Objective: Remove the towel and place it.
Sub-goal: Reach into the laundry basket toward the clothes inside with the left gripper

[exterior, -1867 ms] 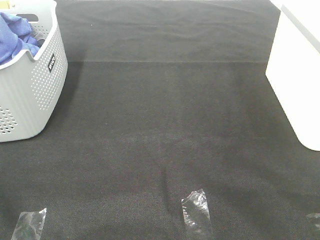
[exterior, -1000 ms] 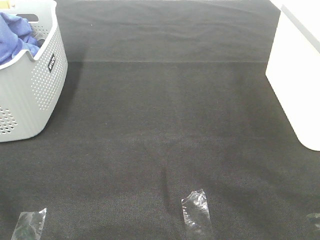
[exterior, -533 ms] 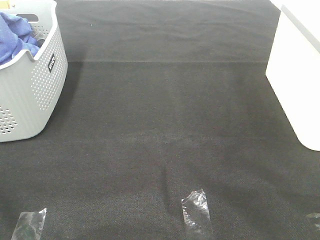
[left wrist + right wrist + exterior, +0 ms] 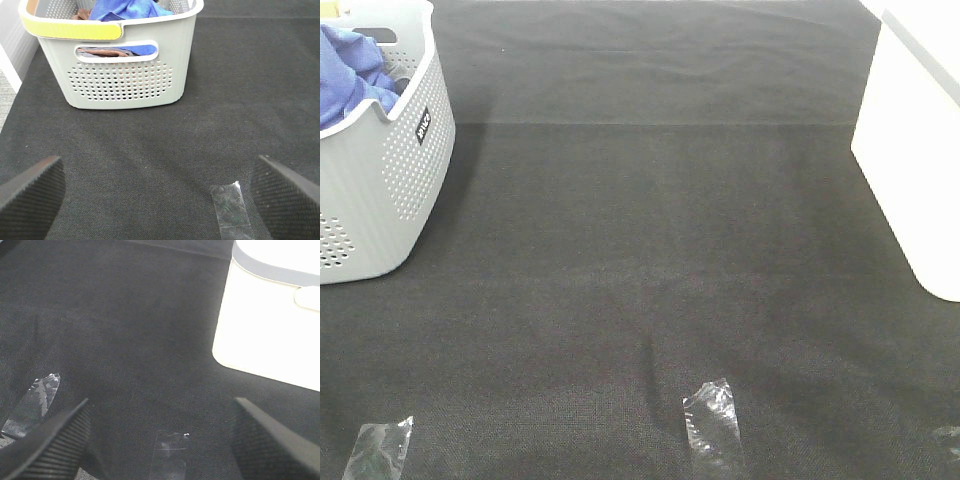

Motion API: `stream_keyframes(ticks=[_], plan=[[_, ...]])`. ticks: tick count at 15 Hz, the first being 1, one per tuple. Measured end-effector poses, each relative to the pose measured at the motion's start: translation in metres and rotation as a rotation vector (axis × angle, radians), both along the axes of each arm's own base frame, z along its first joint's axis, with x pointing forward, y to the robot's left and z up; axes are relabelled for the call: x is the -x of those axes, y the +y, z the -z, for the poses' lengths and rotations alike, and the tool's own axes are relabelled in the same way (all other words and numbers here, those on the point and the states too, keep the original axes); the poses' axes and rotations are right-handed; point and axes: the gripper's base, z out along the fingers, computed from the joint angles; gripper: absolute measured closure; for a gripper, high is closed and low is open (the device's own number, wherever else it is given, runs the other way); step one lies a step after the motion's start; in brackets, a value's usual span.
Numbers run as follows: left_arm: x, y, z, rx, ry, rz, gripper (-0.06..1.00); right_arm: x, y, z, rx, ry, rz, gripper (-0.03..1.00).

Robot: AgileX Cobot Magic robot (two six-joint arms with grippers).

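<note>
Sitting bunched inside basket (image 4: 390, 190), towel (image 4: 345, 80) lay untouched. Facing basket, left gripper (image 4: 159, 192) hung spread wide, empty, probably lined up to reach in. Near white bin (image 4: 920, 170), right gripper (image 4: 160, 445) gaped too, empty.

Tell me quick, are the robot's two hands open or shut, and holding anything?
Left gripper: open, holding nothing.
Right gripper: open, holding nothing.

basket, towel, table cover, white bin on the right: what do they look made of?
Basket: matte grey moulded plastic, judging by the punched holes and cut handle slot.
Towel: soft blue cloth, crumpled in loose folds; weave too small to tell.
Table cover: dark matte fabric, fine grain and creases.
White bin: smooth, probably plastic; uncertain.
</note>
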Motion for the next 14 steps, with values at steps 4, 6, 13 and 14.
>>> stream_keyframes(ticks=[4, 6, 13, 14], plan=[[0.0, -0.0003, 0.0, -0.001, 0.0, -0.047, -0.01, 0.0, 0.0, 0.0, 0.0, 0.0, 0.0, 0.21], [0.0, -0.0003, 0.0, -0.001, 0.0, -0.047, -0.01, 0.0, 0.0, 0.0, 0.0, 0.0, 0.0, 0.21], [0.0, -0.0003, 0.0, -0.004, 0.0, -0.045, -0.01, 0.0, 0.0, 0.0, 0.0, 0.0, 0.0, 0.21], [0.0, -0.0003, 0.0, -0.004, 0.0, -0.045, -0.01, 0.0, 0.0, 0.0, 0.0, 0.0, 0.0, 0.21]])
